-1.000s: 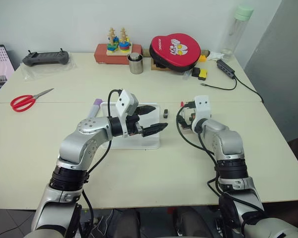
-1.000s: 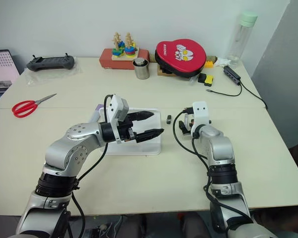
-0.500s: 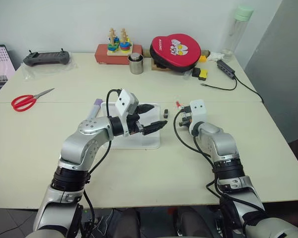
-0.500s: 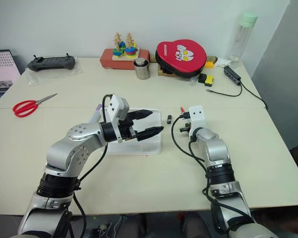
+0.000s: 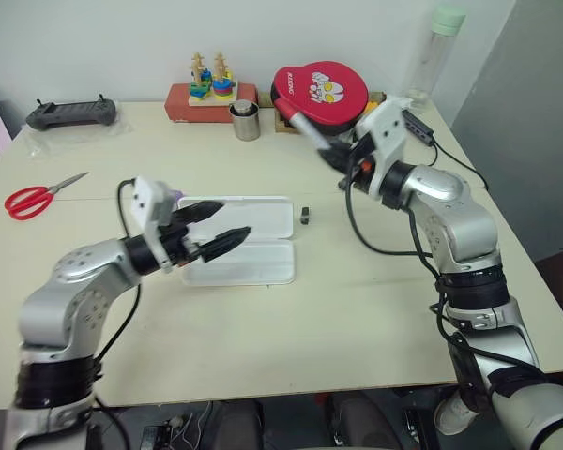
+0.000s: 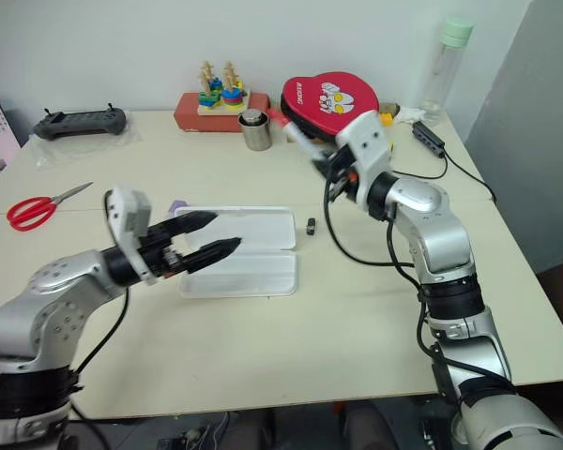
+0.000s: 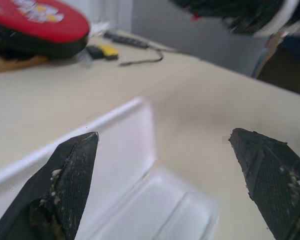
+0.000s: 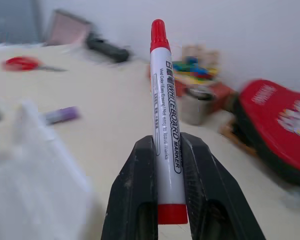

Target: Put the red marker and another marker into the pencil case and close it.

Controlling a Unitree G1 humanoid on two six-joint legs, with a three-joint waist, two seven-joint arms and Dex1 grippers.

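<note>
The pencil case (image 6: 236,250) lies open (nothing inside); right gripper (image 8: 166,165) clamps the red marker (image 8: 164,131).

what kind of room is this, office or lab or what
Probably a robot test lab or office: a plain table holds a handheld controller, a stacking toy, scissors and an open pencil case.

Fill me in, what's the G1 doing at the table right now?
The right gripper is shut on the slim white marker with red cap and red end, holding it up in the air above the table. The flat white plastic pencil case lies open on the table. The left gripper hovers open above the case, holding nothing. The stubby lavender highlighter lies on the table beside the case, not yet packed.
</note>
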